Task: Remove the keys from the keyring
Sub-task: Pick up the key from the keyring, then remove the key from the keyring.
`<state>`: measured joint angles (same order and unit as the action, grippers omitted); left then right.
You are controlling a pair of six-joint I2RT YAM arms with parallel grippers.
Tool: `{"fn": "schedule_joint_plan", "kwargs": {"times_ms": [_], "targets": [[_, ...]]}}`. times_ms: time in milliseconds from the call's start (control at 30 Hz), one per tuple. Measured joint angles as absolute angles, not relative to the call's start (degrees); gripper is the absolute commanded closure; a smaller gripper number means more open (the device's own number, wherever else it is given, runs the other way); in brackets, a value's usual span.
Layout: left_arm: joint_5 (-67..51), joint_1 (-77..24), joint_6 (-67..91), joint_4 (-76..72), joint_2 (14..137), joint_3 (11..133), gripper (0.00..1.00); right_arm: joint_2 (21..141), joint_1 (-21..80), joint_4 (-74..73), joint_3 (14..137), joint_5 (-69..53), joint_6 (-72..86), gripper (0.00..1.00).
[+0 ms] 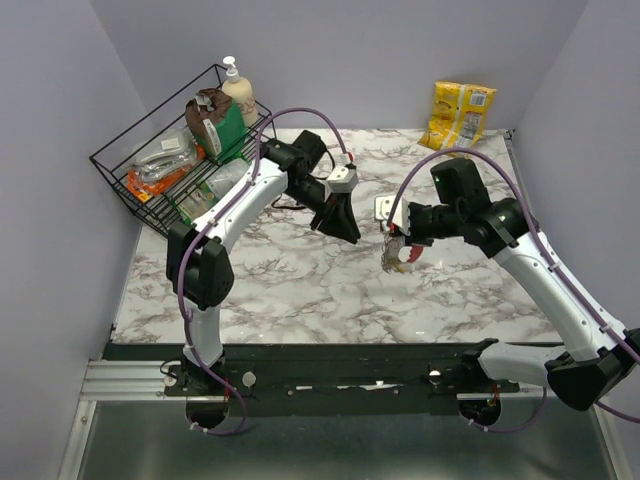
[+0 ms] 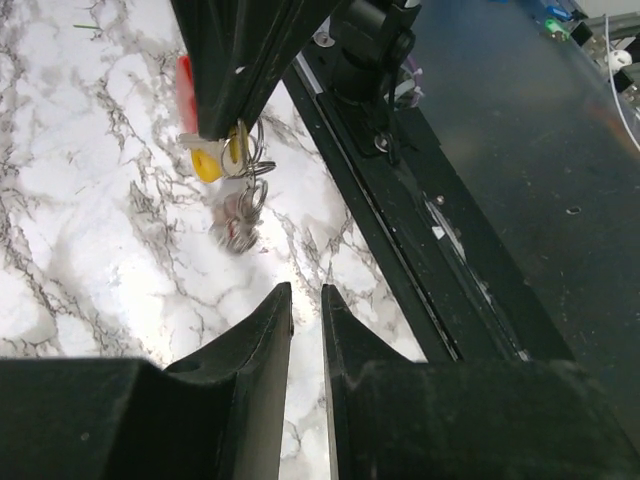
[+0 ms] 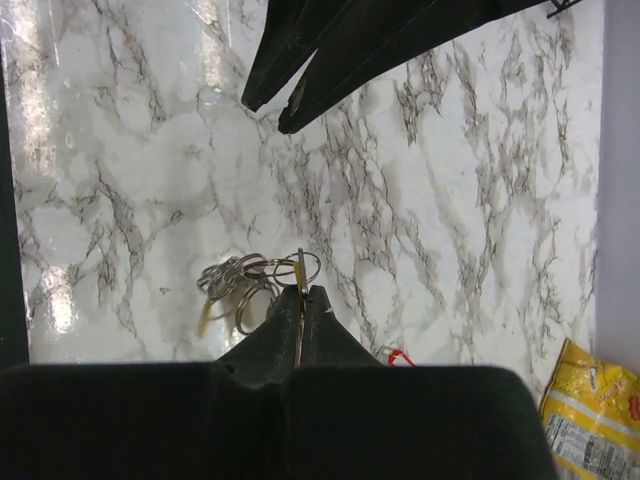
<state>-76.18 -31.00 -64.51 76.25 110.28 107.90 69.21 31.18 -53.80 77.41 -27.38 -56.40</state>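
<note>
My right gripper (image 1: 400, 250) hangs above the marble table and is shut on a yellow-headed key (image 2: 207, 165), which shows edge-on between its tips (image 3: 300, 275). From that key dangles a cluster of thin metal rings, the keyring (image 3: 240, 280), with more silvery keys (image 2: 240, 225) blurred below it. A red piece (image 2: 185, 85) sits against the right gripper's side. My left gripper (image 1: 340, 215) is a short way left of the bunch and does not touch it. Its jaws (image 2: 306, 300) stand a narrow gap apart with only table showing between them.
A black wire basket (image 1: 170, 165) of packets and a soap bottle (image 1: 238, 90) stands at the back left. A yellow snack bag (image 1: 458, 113) leans at the back right. A small pale reflection (image 1: 383, 207) lies on the marble near the grippers.
</note>
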Motion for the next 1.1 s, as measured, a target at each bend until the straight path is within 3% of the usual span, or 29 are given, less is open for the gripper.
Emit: {"fn": "schedule_joint_plan", "kwargs": {"times_ms": [267, 633, 1100], "targets": [[-77.21, -33.39, -56.71, 71.59, 110.69, 107.72, 0.76, 69.14, 31.18, -52.99, 75.33, -25.06, -55.51, 0.99], [-69.97, -35.66, -25.50, 38.76, 107.61, 95.13, 0.75, 68.88, 31.33, -50.59, 74.98, -24.10, -53.98, 0.99], [-69.71, -35.77, -17.67, 29.93, 107.15, 95.24, 0.71, 67.68, 31.33, -49.47, 72.44, -22.94, -54.00, 0.99]]}}
